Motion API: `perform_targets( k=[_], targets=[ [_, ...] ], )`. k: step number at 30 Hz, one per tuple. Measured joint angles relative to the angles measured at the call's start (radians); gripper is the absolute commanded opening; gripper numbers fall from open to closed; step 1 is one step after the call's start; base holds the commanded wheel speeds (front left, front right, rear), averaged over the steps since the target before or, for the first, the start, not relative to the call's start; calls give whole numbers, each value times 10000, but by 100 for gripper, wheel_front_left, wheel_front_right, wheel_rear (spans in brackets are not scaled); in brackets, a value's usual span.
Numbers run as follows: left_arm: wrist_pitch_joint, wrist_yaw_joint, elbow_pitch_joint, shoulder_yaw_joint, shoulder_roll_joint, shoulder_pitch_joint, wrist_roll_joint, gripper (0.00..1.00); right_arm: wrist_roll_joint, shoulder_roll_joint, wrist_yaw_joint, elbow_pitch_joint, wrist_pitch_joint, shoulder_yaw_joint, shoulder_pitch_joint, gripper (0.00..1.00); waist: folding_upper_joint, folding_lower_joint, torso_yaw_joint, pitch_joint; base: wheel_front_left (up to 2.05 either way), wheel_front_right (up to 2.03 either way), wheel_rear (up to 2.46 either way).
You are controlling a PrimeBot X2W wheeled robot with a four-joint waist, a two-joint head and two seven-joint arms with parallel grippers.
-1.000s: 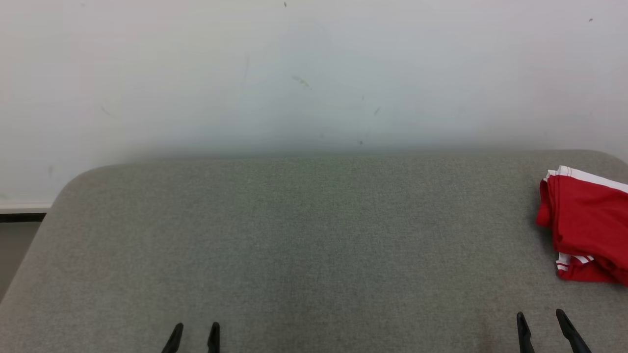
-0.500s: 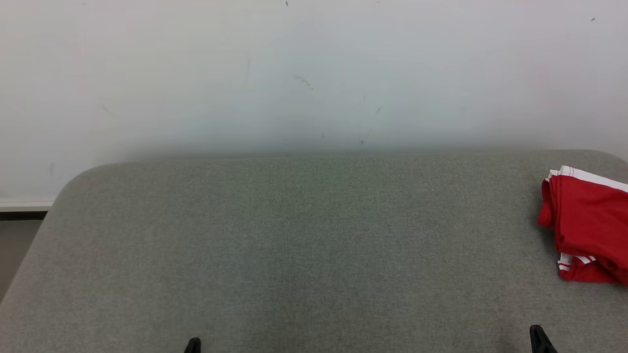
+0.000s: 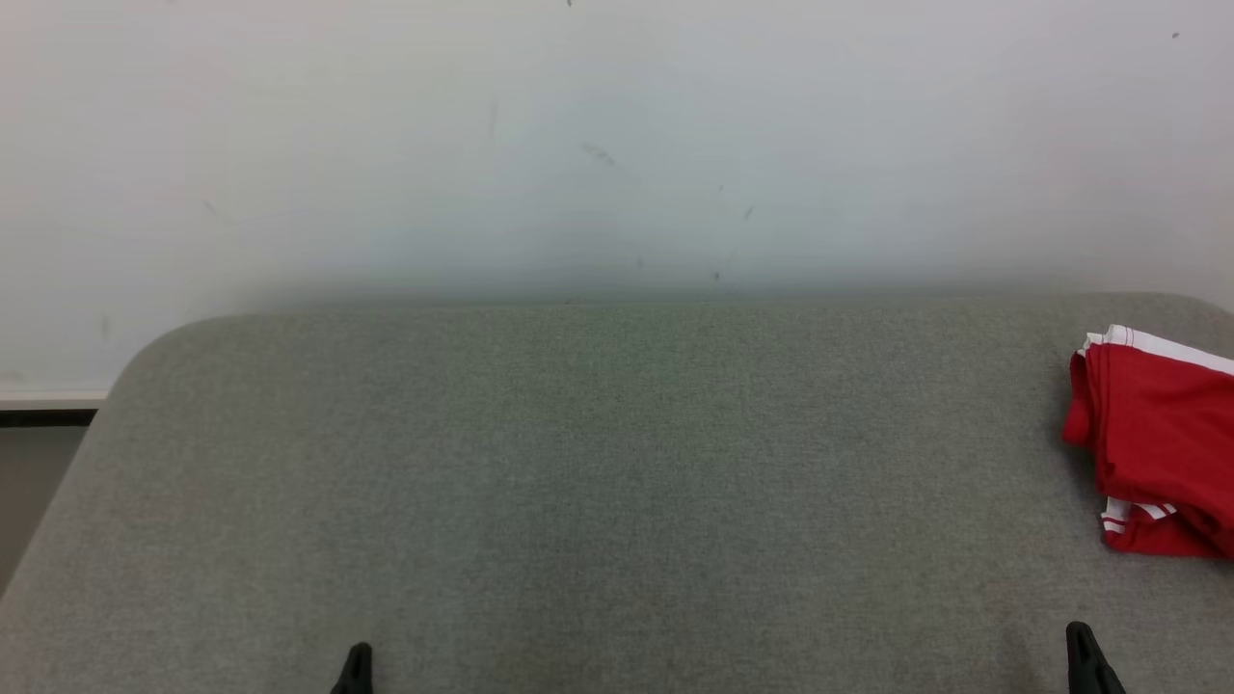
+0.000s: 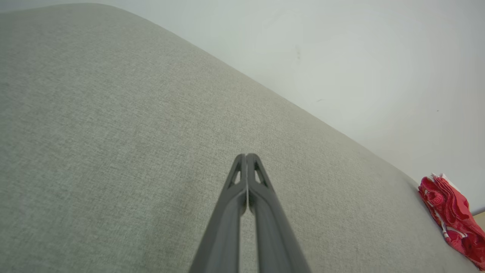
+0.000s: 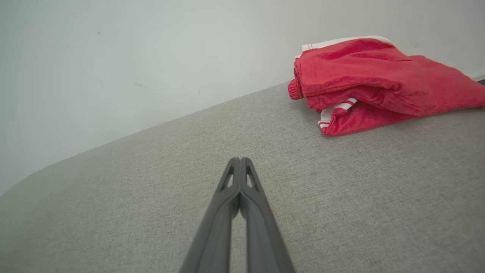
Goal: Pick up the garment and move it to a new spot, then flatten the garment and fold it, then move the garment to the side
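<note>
Head view: I look down on the grey bench (image 3: pixel 598 463), whose far edge runs along a pale wall (image 3: pixel 578 145). The garment (image 3: pixel 1157 443), red with white trim, lies bunched in loose folds at the bench's right end, close to the far right corner. The picture's right border cuts it off. My left gripper (image 3: pixel 355 667) rises as one dark tip at the near edge, left of the middle. My right gripper (image 3: pixel 1087 657) does the same toward the near right corner, on the near side of the garment and apart from it. Each shows as a single point, its fingers drawn together.

Left wrist view: the left gripper (image 4: pixel 247 156) has its two long fingers meeting at the tips, with only a thin slit between them further back. It is closed on itself and empty. Bare grey bench (image 4: pixel 94 132) lies under and ahead of it, and I cannot tell whether the tips touch the fabric. The garment (image 4: pixel 451 212) sits well apart, a small red heap at the bench's right end, by the wall.

Right wrist view: the right gripper (image 5: pixel 240 160) is likewise pressed tip to tip and grips nothing. The garment (image 5: pixel 379 76) lies ahead, near the bench's far edge against the wall. Its upper red layer is folded over the lower one, a white band runs along its far side and a striped white hem pokes out between the layers. Open bench (image 5: pixel 341 189) separates the fingertips from the cloth.
</note>
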Motion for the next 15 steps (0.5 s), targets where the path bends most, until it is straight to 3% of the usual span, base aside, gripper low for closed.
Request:
perform_targets(
  k=[15],
  targets=[
    [539,-56,8,284,0,-387,-2098,0,2307,-12,0,-31,548,-90,-376,0,0,0,54,54,0,0,0]
  ],
)
